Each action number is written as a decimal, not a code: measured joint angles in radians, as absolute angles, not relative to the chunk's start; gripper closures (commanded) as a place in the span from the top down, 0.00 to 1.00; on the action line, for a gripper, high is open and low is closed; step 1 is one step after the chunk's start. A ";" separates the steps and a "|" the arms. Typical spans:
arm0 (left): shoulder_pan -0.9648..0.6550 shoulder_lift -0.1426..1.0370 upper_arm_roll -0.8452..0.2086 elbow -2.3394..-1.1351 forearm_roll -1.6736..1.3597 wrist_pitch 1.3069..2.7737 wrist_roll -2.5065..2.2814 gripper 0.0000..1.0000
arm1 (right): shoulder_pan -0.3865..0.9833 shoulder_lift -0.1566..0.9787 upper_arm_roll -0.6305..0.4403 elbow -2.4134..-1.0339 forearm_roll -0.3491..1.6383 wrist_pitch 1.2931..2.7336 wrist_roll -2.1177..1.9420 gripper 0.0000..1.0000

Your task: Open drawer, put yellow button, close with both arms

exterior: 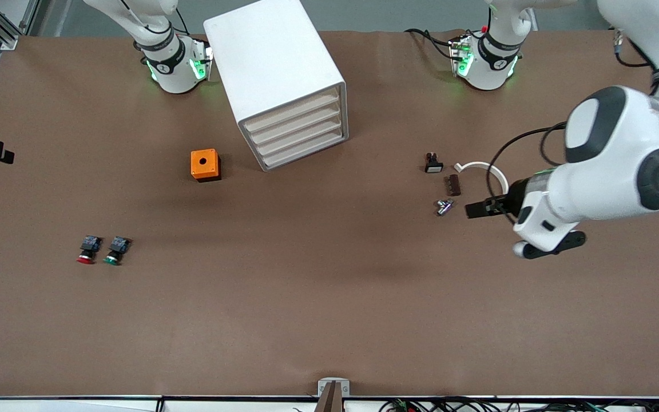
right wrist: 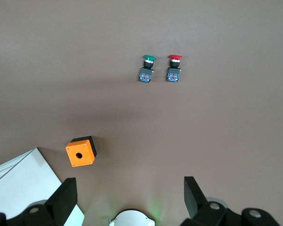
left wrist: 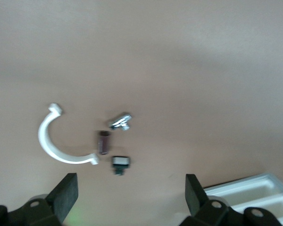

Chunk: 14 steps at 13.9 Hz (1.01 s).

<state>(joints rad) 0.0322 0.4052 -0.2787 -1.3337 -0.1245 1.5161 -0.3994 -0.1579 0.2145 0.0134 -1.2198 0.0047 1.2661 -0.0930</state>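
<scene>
Beige-fronted top drawer (exterior: 292, 112) shut, flush with the three alike below it, in white cabinet (exterior: 266, 54) near the robots' bases. No knob visible; probably only a slim lip on the front to hook a fingertip under. Likely light, stiff, easy-sliding; cabinet might skid if pulled hard, so bracing advisable.

Yellow button not identified for certain. No yellow cap seen. Red-capped button (exterior: 86, 250) and green-capped button (exterior: 115, 251) side by side toward right arm's end. Orange box (exterior: 205, 165) with a hole beside cabinet. Small dark piece with pale face (exterior: 433, 163) toward left arm's end, possibly the button; small, hard, probably slick, best pinched across its body.

Left gripper (exterior: 469, 210) high over table, well away from metal bit (exterior: 444, 206), jaws wide apart, nothing held. Right gripper (right wrist: 127, 193) waiting high beside cabinet, likewise spread and empty.
</scene>
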 measured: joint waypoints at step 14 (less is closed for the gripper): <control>0.310 0.015 -0.280 -1.810 -0.102 1.786 0.018 1.00 | -0.159 0.154 0.012 -1.232 0.005 1.246 -0.093 1.00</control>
